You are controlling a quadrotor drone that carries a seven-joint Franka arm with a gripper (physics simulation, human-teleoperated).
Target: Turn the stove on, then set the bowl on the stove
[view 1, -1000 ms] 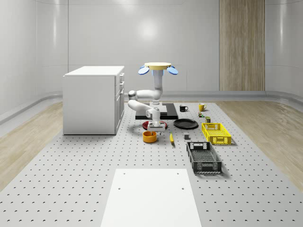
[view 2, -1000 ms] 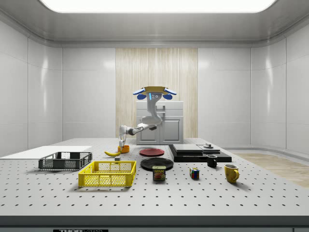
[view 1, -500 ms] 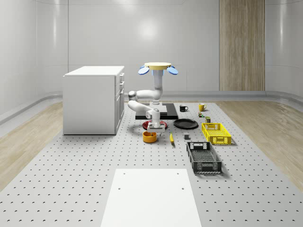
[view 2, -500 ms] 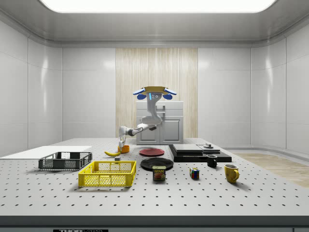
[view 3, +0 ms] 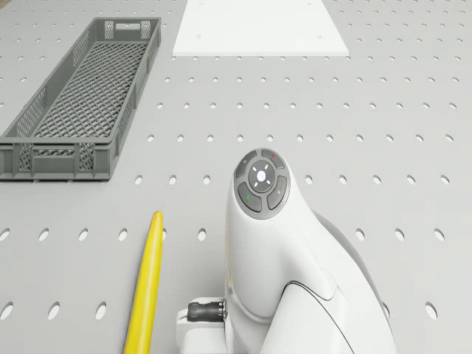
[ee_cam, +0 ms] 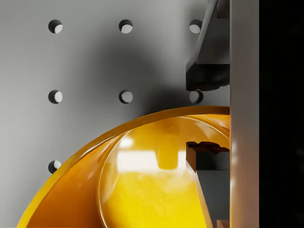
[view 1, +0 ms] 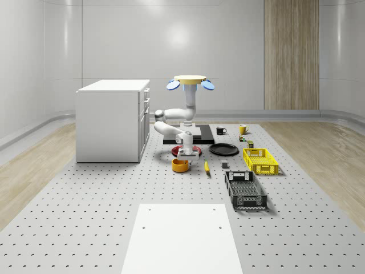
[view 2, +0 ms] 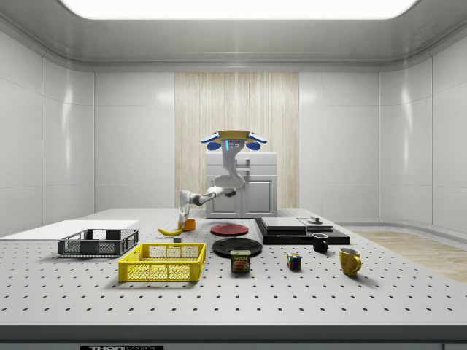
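Observation:
The orange bowl (view 1: 180, 165) stands on the perforated table in front of the red plate; it is also in the side view (view 2: 189, 224). My gripper (view 1: 186, 155) points down at its rim. In the wrist view the gripper (ee_cam: 204, 116) straddles the bowl (ee_cam: 142, 190): one finger (ee_cam: 206, 71) is outside the wall, the other inside, and both stand clear of the rim. The black stove (view 1: 205, 137) lies behind, also in the side view (view 2: 299, 230). The drone (view 1: 190, 81) hovers above the stove's near edge.
A white cabinet (view 1: 111, 120) stands at the whole-scene view's left. Near the bowl are a red plate (view 1: 175, 150), a black plate (view 1: 223, 149) and a banana (view 3: 145, 284). A yellow crate (view 1: 260, 160) and a grey crate (view 3: 74, 103) lie to the right. A white board (view 3: 258, 26) lies in front.
The wrist has edged very slightly over the bowl. The drone, bowl and other things stand where they were.

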